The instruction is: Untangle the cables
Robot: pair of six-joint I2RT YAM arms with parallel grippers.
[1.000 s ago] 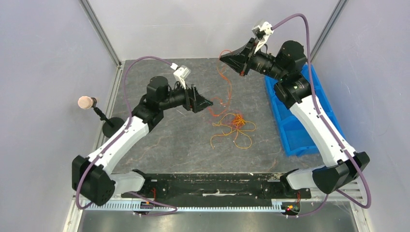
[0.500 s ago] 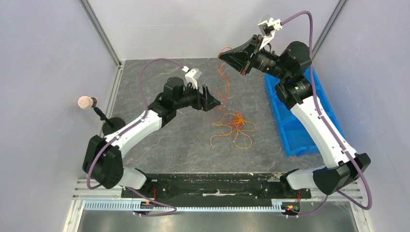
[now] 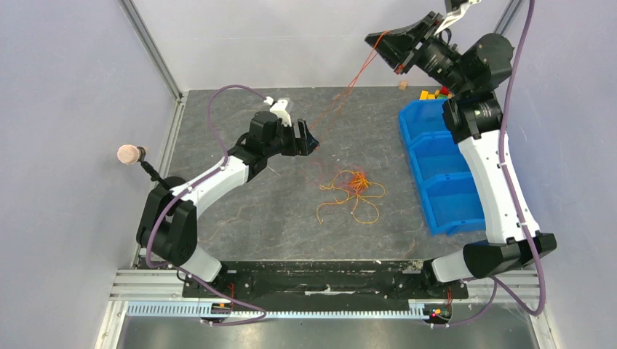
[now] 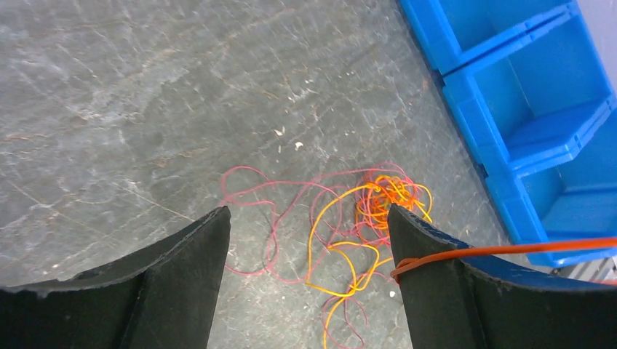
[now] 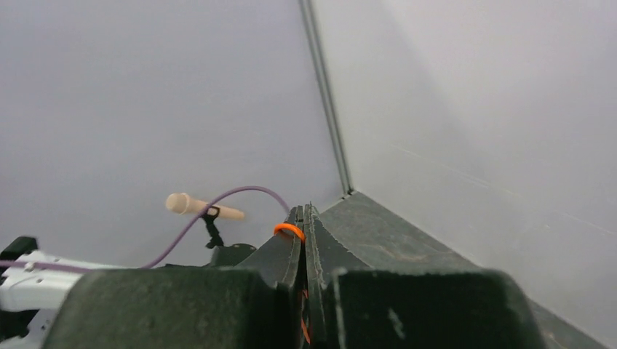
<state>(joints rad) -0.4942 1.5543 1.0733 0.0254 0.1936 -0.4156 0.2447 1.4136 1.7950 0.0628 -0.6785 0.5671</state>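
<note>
The cables (image 3: 354, 183) lie in a loose tangle of red, orange and yellow loops mid-table, also visible below my left gripper (image 4: 307, 211) as a knot of cables (image 4: 385, 200). One orange cable (image 3: 345, 91) runs taut from my raised right gripper (image 3: 375, 36) down to my left gripper (image 3: 311, 139). The right gripper (image 5: 304, 211) is shut on it, and an orange loop (image 5: 289, 230) shows at the fingertip. My left gripper is open above the table. The orange cable (image 4: 509, 249) is hooked round the edge of its right finger (image 4: 436, 291).
A blue compartment bin (image 3: 439, 182) stands at the right, with small coloured blocks (image 3: 435, 93) at its far end; the bin (image 4: 524, 109) also shows in the left wrist view. A microphone on a stand (image 3: 129, 154) sits at the left edge. Enclosure walls surround the table.
My right gripper has risen and swung right with the orange cable, pulling it straight. My left gripper has moved farther onto the table and stays open, the cable now caught on its finger.
</note>
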